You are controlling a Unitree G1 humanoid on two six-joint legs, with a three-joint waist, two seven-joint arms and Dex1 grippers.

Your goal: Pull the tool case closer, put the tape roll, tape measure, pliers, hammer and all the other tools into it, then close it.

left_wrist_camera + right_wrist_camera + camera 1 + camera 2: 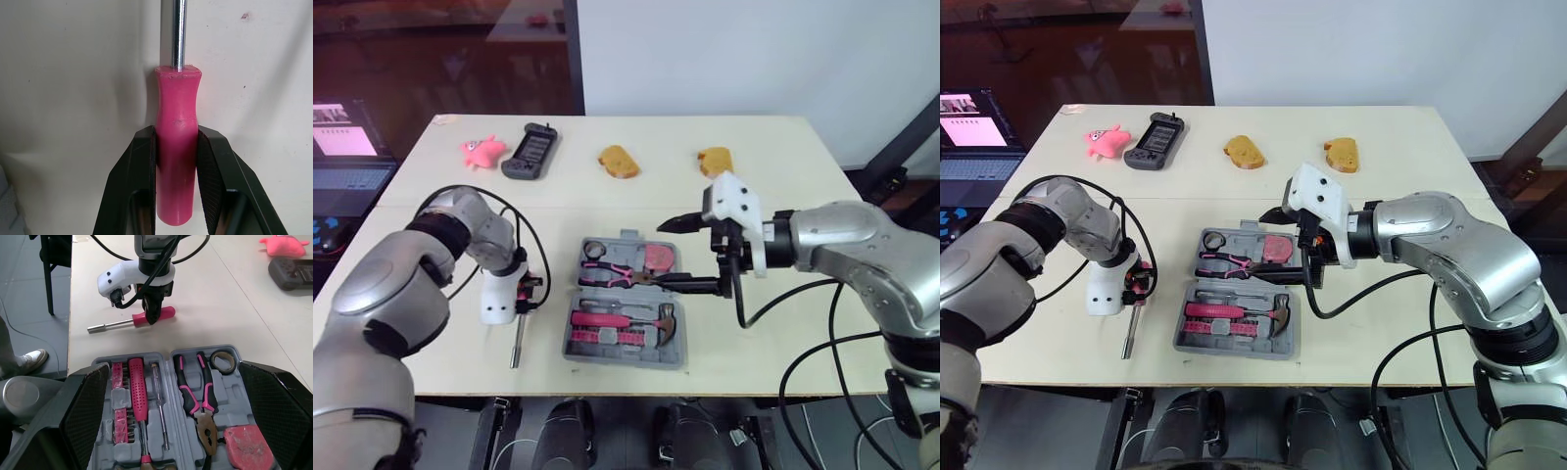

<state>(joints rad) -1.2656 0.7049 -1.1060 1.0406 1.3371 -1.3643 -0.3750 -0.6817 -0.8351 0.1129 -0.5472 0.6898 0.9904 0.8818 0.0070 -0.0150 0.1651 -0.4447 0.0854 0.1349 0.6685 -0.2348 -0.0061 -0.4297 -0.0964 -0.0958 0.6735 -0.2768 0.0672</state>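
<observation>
The screwdriver (177, 122) lies flat on the table (773, 147), and my left gripper (177, 134) is closed on its pink handle, both pads pressed against the sides; the steel shaft extends past the fingertips. The tool case (625, 358) lies open just beside my left gripper, on the side toward my right arm. My right gripper (658, 255) hangs over the far half of the case with its fingers spread wide and nothing held. Below the right gripper, that half contains the tape roll (594, 249), the pliers (612, 275) and the tape measure (658, 257). The near half contains the hammer (668, 321). Well beyond both grippers, along the far edge of the table, lie a pink plush toy (481, 150), a dark handheld device (531, 151) and two bread-shaped pieces (618, 162).
</observation>
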